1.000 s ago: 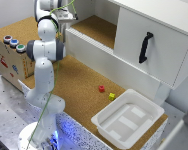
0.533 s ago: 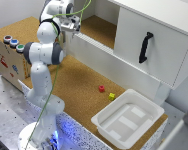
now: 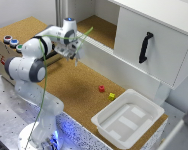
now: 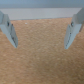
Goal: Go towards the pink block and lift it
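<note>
Gripper: being lowered over the cork counter since earlier, fingers spread, nothing grasped.
Pink block: being left near the middle of the counter.
White tray: holding nothing.

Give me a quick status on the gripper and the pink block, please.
Gripper open, empty, above the cork surface. Pink block on the cork, apart from the gripper, beside the yellow-green block. Nothing between them.

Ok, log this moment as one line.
claw: open, empty | pink block: on cork, untouched | claw above cork, well short of block | lift: not started
</note>
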Robot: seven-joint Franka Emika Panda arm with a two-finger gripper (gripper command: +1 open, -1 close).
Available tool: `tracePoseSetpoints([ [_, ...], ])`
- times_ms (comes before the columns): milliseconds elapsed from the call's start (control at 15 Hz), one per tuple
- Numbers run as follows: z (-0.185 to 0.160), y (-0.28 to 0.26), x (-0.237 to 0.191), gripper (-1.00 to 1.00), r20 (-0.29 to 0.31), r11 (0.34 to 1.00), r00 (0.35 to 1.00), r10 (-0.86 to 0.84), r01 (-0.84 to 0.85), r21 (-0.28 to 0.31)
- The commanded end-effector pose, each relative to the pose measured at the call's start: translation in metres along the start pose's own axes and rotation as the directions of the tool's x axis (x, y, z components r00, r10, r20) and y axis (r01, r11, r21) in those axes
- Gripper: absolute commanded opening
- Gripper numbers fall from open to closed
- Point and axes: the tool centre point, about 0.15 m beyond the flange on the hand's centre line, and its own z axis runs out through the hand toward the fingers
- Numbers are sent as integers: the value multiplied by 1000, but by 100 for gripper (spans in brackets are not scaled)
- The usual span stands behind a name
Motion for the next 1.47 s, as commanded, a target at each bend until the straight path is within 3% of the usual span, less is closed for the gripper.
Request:
tracePoseSetpoints([
  [0, 27, 95, 44, 100, 89, 993, 996, -14, 4, 119],
  [267, 37, 132, 63, 100, 112, 986, 981, -156, 147, 83],
  [533, 65, 147, 83, 100, 210, 919, 898, -387, 394, 11],
  [800, 90, 158, 108, 100, 254, 828, 796, -549, 560, 35],
  [1000, 109, 159, 114, 100, 223, 736, 710, -668, 675, 57],
  [1200, 121, 153, 115, 100, 117, 716, 708, -696, 697, 40],
  [1400, 129, 152, 110, 100, 103, 710, 702, -705, 696, 108],
])
